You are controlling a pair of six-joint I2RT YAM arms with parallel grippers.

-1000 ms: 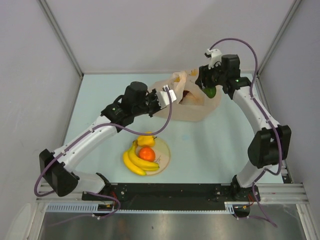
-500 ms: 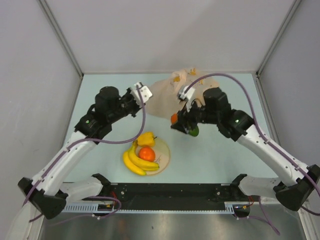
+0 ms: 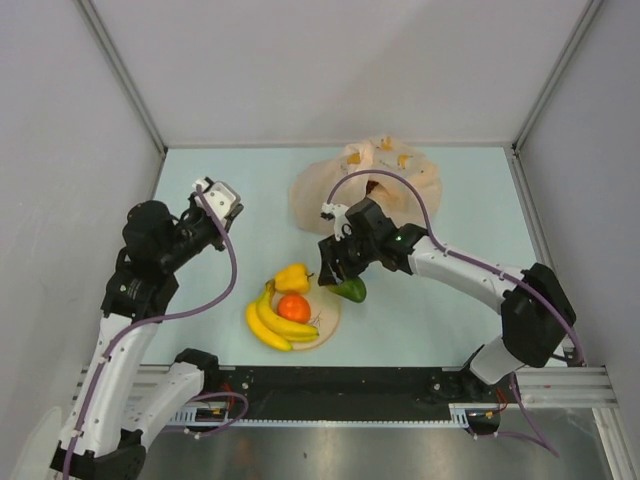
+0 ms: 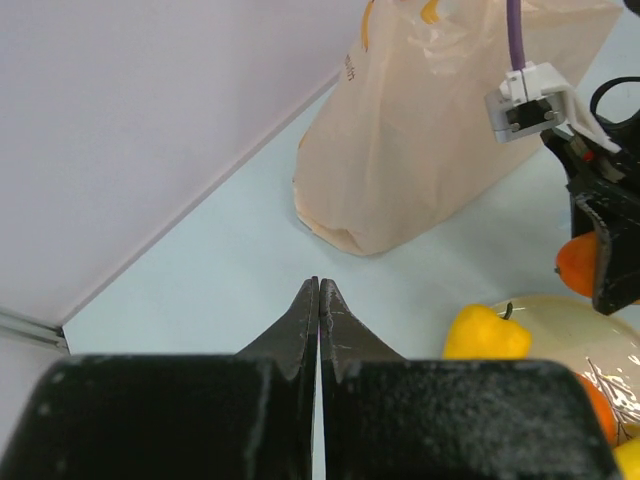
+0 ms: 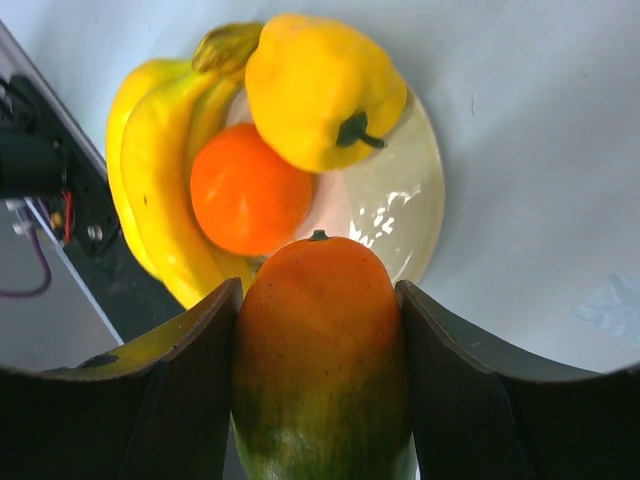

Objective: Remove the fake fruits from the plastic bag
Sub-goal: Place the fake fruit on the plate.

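Nearest the bases, notes plate (image 3: 334, 303) carrying bananas (image 3: 268, 325), orange (image 3: 293, 307) and pepper (image 3: 292, 277), all touching. Just right of its rim, finds right gripper (image 5: 318, 300) clamped on mango (image 3: 350, 289), stem end toward the plate. Further left, well apart from the fruit, records left gripper (image 4: 319, 300) with jaws pressed together, holding nothing. Farthest back, observes bag (image 3: 330, 190) slumped on table (image 3: 450, 230)

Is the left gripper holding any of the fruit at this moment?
No, in the left wrist view the left gripper has its jaws pressed flat together with nothing between them, clear of the plastic bag.
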